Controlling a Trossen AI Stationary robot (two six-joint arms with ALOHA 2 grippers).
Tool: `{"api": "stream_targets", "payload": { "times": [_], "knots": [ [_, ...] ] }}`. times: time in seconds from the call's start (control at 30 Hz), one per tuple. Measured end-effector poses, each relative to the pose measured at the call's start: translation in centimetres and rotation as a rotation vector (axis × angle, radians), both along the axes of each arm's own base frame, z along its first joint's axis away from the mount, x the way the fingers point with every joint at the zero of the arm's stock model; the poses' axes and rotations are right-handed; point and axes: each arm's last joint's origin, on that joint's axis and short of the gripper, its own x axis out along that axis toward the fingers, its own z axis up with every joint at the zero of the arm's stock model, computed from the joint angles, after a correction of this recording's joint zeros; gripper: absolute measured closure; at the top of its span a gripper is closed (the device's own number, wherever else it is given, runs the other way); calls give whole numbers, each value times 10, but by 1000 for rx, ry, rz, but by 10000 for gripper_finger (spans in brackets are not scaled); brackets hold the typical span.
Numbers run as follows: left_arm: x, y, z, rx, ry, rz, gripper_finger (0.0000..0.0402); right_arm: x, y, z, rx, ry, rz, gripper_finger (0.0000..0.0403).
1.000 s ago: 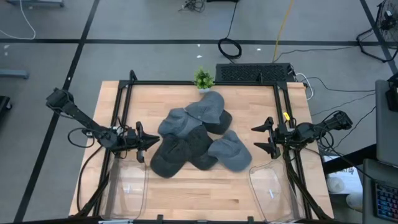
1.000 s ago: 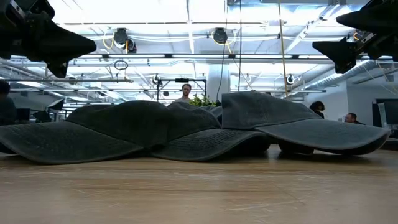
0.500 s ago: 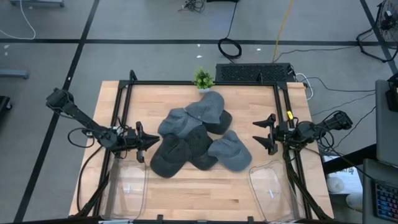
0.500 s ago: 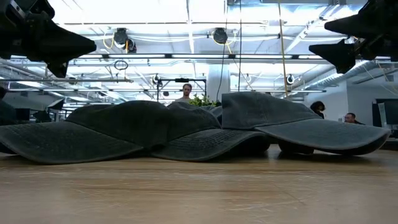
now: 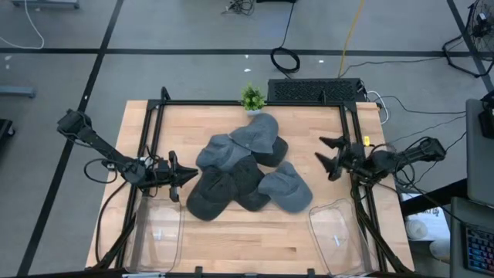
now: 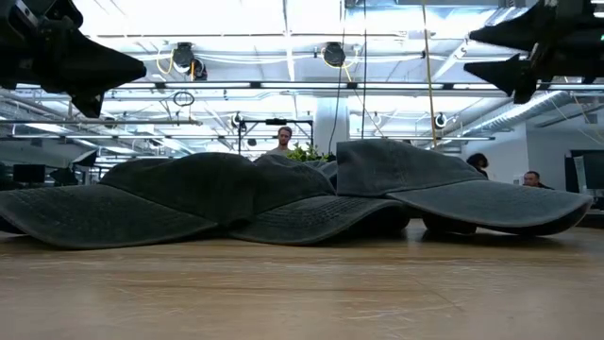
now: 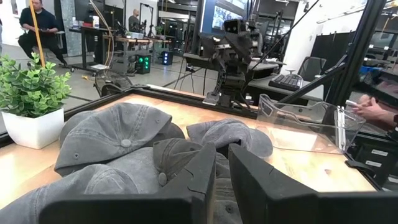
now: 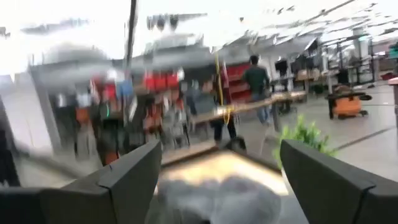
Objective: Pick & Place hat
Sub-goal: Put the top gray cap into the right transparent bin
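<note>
On the table point(image 5: 247, 239), mid-board: heap of hats point(image 5: 247, 174), grey and charcoal, overlapping, brims tucked under neighbours. None lifted yet.

- Nearest hat point(image 5: 287, 188), light grey, at the heap's right edge; its crown lies over a darker cap beside it.
- Right gripper point(image 5: 328, 154): raised off the board, just right of the heap, fingers spread wide, empty. In its wrist view the hats sit low between the fingers and the scene is blurred.
- Left gripper point(image 5: 182, 176): at the heap's left edge, raised clear of the dark hat point(image 5: 207, 194); fingers pressed almost together, holding nothing I can see.
- Bins: clear bin point(image 5: 337, 235) at front right, second bin point(image 5: 158, 232) at front left.
- Plant point(image 5: 252, 98) at the far edge.

Risks, as judged:
1. Two hats caught at once, because the brims overlap.
2. Soft crown folding under the fingers, so the pinch slips off fabric.
3. Dragging the heap toward the plant or the frame if one brim snags another.
4. Hat draping over the bin's rim, since the brim is broad and floppy.
</note>
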Motion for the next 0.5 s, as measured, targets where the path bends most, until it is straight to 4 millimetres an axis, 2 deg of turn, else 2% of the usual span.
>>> {"api": "stream_targets", "payload": {
  "times": [0.03,0.13,0.2,0.3,0.4,0.5],
  "knots": [
    [0,0,0,0,0,0,350,5,0,1,-21,76,-17,85],
    [0,0,0,0,0,0,350,23,1,23,-13,224,-116,85],
    [0,0,0,-1,-1,0,350,40,3,29,2,354,-143,85],
    [0,0,0,0,0,0,350,70,8,23,-32,550,-124,85],
    [0,0,0,0,-1,0,350,100,11,19,-63,630,-172,85],
    [0,0,0,0,-1,0,350,127,12,7,-141,732,-183,85]
  ]
}}
